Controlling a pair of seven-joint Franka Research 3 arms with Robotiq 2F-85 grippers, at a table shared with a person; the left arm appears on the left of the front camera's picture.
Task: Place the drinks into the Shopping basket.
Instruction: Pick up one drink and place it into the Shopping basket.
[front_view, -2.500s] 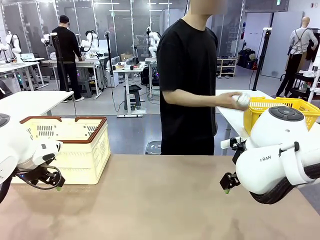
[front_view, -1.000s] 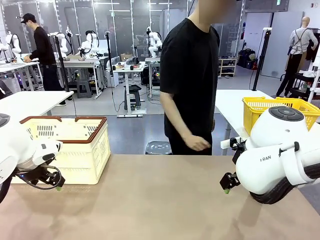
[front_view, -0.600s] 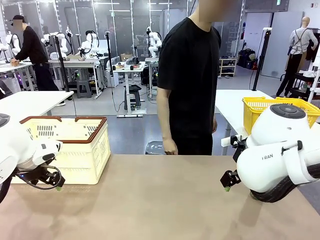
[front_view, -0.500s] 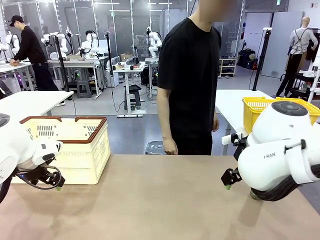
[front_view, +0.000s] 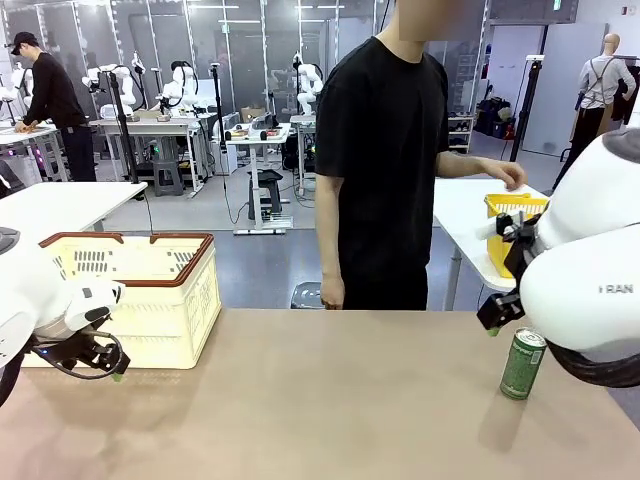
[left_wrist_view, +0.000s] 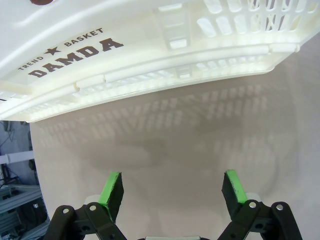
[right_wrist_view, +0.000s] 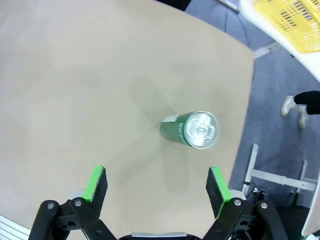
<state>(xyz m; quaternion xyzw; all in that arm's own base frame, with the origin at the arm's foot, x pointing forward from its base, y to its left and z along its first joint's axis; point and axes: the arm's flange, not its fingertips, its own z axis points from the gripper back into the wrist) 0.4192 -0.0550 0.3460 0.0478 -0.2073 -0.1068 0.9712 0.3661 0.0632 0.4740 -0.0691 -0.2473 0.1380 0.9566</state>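
Note:
One of the drinks, a green can with a silver top, stands upright on the brown table at the right. The right wrist view looks down on this green can, just ahead of my open right gripper and apart from both pads. In the front view my right gripper hangs just above and left of the can. The cream Shopping basket with a reddish-brown rim sits at the table's left. My left gripper is open, low in front of the Shopping basket's "DAMDA" side, holding nothing.
A person in a black shirt stands at the far edge, one hand reaching toward a yellow mesh basket on a white side table. The table's right edge runs close to the can.
My right arm has risen and swung right, uncovering the green can on the table. The person's hand moved from their side to the yellow basket. The left arm stayed still.

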